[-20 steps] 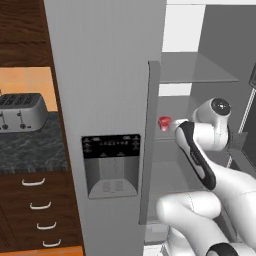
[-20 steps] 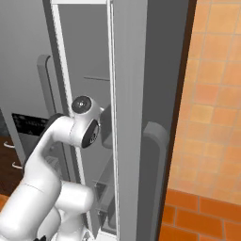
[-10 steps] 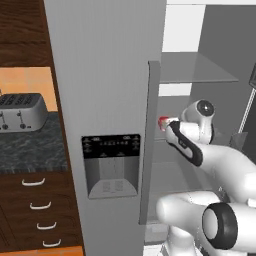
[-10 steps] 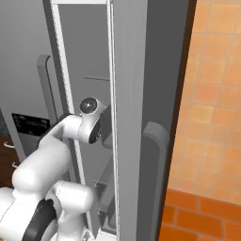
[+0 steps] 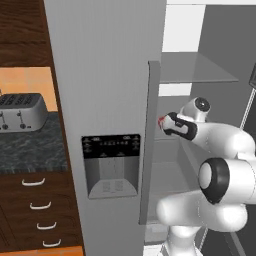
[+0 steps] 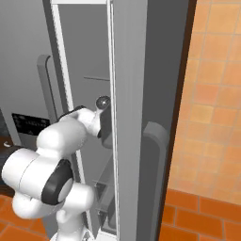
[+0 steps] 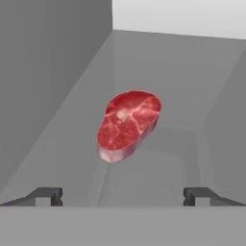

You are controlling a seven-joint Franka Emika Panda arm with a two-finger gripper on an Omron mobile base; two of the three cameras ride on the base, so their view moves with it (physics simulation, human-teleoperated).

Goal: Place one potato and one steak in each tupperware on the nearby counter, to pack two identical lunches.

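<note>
A red steak point(image 7: 127, 125) with pale marbling lies on a grey shelf inside the open fridge, straight ahead of my gripper point(image 7: 122, 196) in the hand view. Both fingertips point(image 7: 48, 195) stand wide apart, open, with nothing between them, and the steak sits a short way beyond them. From the left base view a sliver of the steak point(image 5: 161, 120) peeks out beside the fridge door's edge, with my hand point(image 5: 177, 125) reaching in toward it. The counter point(image 5: 30, 147) lies at the left. Potatoes and tupperware are out of view.
The fridge's left door with its dispenser panel point(image 5: 111, 165) and long vertical handle point(image 5: 147, 145) stands close to my arm's left. A glass shelf point(image 5: 195, 70) hangs above my hand. A silver toaster point(image 5: 22, 111) stands on the counter. The right door point(image 6: 150, 117) flanks the arm.
My arm has pushed further into the fridge, bringing the hand close to the steak. The steak has stayed where it was.
</note>
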